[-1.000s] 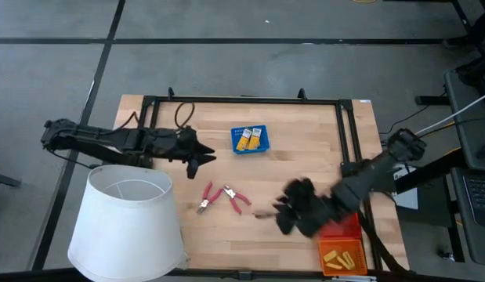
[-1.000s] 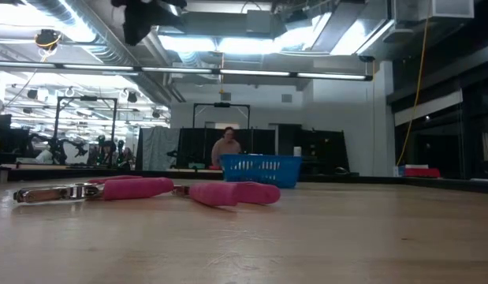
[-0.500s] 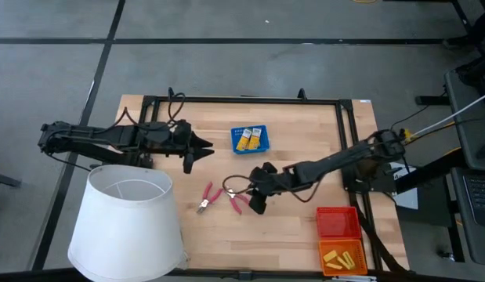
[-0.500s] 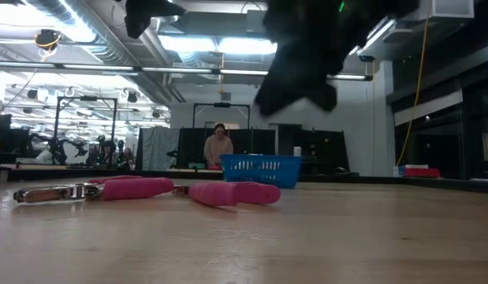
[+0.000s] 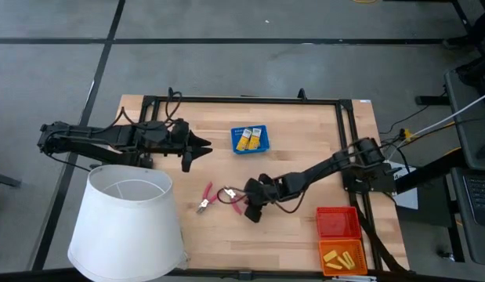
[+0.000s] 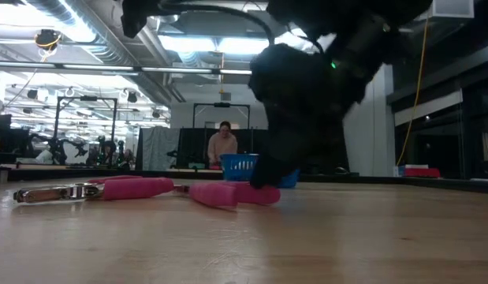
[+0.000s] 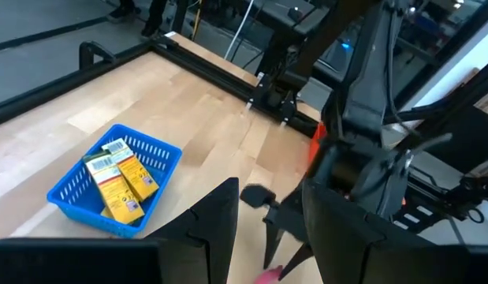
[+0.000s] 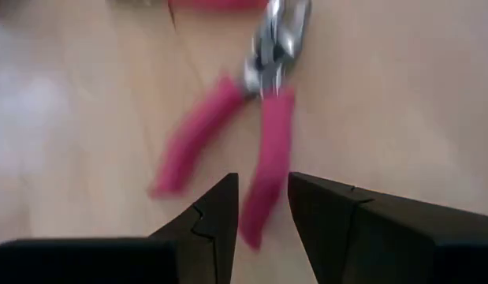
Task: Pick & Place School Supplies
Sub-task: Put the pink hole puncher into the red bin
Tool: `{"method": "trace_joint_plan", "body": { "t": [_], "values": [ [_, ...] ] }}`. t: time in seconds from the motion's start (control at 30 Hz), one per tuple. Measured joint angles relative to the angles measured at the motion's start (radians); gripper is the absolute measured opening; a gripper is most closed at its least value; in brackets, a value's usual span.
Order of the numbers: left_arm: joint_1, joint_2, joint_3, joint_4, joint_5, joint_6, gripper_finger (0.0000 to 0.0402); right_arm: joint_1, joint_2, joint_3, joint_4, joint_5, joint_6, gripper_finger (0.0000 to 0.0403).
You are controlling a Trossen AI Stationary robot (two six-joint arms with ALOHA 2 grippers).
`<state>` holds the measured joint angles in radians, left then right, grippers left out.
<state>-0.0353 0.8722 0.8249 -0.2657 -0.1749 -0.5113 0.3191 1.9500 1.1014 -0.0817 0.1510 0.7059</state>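
Two red-handled pliers lie flat on the table, one (image 5: 208,197) to the left of the other (image 5: 233,196). My right gripper (image 5: 247,205) is low over the right pliers' handle ends, open. In the right wrist view its fingers (image 8: 262,189) stand on either side of one pink handle (image 8: 267,158); no touch shows. In the low view it (image 6: 267,173) hangs just above the pink handles (image 6: 228,193). My left gripper (image 5: 197,149) waits open near the table's left side (image 7: 267,205). Yellow packs (image 5: 250,139) lie in the blue tray. Yellow blocks (image 5: 342,257) lie in the orange tray.
The blue tray (image 5: 263,146) sits mid-table toward the far edge. The red tray (image 5: 338,222) and orange tray (image 5: 360,266) are at the near right corner. The big white lampshade (image 5: 132,223) fills the near left corner. Bare wood lies between the pliers and the red tray.
My right gripper has swung from beside the red tray toward the table's left and come down over the right pliers' handles. My left gripper has shifted a little toward the far edge. The pliers have not moved.
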Motion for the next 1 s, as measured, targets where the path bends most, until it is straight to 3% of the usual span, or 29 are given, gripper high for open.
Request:
{"method": "trace_joint_plan", "body": {
  "t": [0.3, 0.47, 0.57, 0.73, 0.83, 1.0],
  "values": [
    [0.0, 0.0, 0.0, 0.004, 0.032, -0.016, 0.0139, 0.006, 0.054, 0.005, 0.025, 0.001, 0.083, 0.0107],
    [0.0, 0.0, 0.0, 0.004, 0.039, -0.014, 0.0139, 0.007, 0.032, 0.003, -0.028, 0.032, 0.099, 0.0026],
    [-0.001, 0.0, 0.0, 0.007, 0.038, -0.004, 0.0139, 0.012, -0.008, 0.001, -0.169, 0.116, 0.197, 0.0027],
    [-0.001, 0.0, 0.0, 0.002, 0.033, 0.0, 0.0139, 0.022, -0.155, 0.02, -0.614, 0.267, 0.411, 0.0027],
    [-0.002, 0.0, 0.0, 0.0, 0.032, 0.013, 0.0139, 0.074, -0.288, 0.023, -0.767, 0.254, 0.463, 0.0027],
    [-0.002, 0.001, 0.0, -0.001, 0.026, 0.032, 0.0139, 0.228, -0.482, 0.024, -0.945, 0.139, 0.657, 0.0027]
  ]
}}
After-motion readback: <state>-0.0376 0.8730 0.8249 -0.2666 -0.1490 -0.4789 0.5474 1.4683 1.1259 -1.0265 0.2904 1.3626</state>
